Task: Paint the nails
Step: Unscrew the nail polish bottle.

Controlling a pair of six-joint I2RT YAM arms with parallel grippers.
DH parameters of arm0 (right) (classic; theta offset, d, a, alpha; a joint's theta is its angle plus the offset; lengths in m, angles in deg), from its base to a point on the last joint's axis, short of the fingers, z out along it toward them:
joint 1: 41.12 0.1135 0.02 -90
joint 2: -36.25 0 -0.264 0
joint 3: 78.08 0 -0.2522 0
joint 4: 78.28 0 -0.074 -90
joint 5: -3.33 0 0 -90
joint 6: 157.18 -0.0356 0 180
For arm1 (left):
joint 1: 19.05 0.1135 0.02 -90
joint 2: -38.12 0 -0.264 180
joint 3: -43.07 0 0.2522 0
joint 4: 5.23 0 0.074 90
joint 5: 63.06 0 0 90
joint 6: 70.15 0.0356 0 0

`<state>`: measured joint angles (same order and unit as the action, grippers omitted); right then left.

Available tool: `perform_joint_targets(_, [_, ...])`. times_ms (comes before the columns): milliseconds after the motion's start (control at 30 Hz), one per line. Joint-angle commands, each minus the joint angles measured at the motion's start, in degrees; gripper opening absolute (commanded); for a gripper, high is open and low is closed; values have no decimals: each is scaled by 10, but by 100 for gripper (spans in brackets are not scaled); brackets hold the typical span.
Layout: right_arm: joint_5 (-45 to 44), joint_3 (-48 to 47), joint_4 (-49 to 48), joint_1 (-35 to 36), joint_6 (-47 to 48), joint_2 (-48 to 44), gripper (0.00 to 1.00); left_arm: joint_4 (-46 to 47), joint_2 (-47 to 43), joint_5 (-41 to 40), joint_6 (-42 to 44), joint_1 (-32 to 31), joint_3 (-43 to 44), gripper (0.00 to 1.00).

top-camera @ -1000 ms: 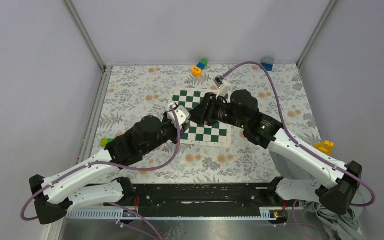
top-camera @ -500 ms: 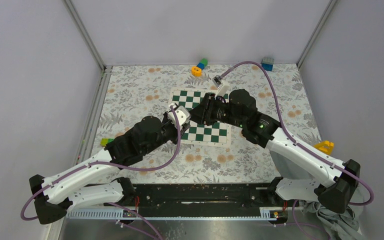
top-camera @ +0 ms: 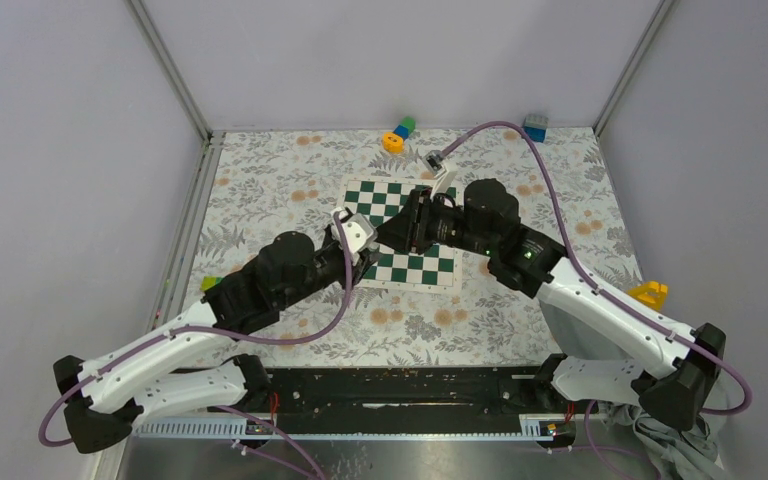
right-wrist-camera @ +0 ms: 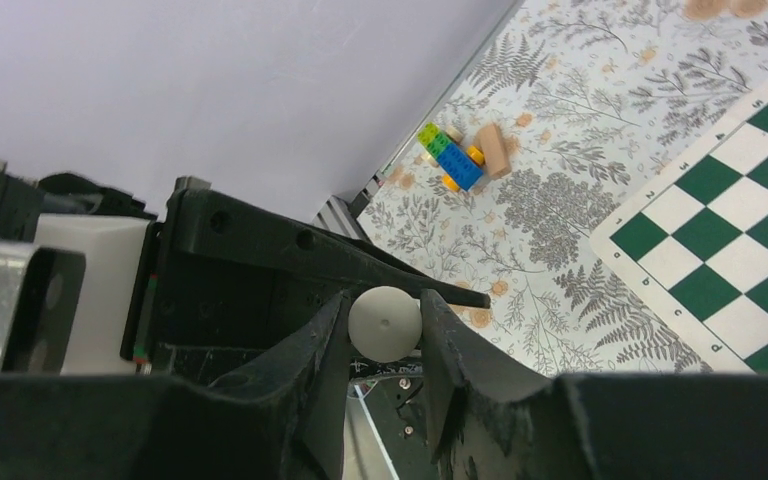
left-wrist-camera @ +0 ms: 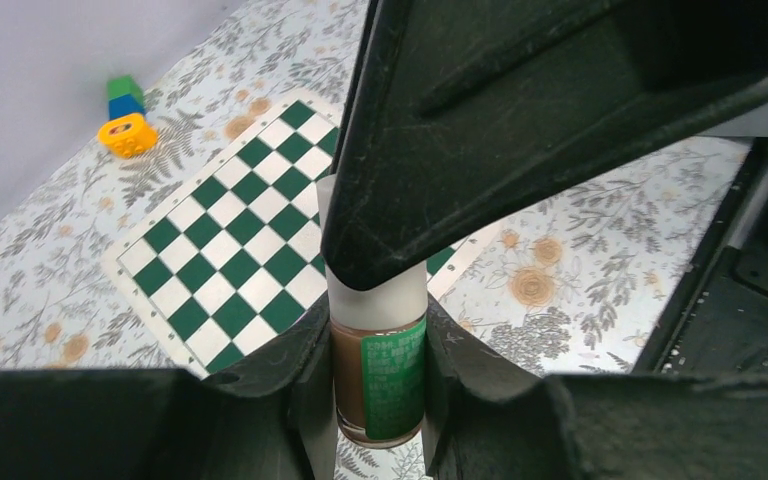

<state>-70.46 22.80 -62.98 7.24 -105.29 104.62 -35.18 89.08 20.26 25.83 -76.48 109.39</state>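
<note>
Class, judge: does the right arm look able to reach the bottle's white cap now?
Likely yes: the right fingers flank the white cap, touching it, while the left fingers hold the bottle below; nothing lies between.

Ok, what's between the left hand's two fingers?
A brown polish bottle with a green label, clamped there, in the left wrist view. The right hand grips its white cap.

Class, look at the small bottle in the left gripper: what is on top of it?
A white cap tops the bottle, clamped by the right gripper. In the left wrist view that gripper covers the cap's upper part.
</note>
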Motion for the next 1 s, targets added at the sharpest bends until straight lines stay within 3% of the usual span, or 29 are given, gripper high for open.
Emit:
perform_joint_targets(0, [54,-4,-52,0,44,-27,0,36,-22,111,-2,7,8,0])
perform_joint_targets(433, [183,-6,-40,-1,131,-77,0,48,-20,445,-35,56,25,0])
perform_joint_targets(800, [275,11,-83,0,142,-95,0,53,8,584,-58,66,39,0])
perform_joint_targets(967, [272,13,-79,0,149,-101,0,57,18,586,-58,66,41,0])
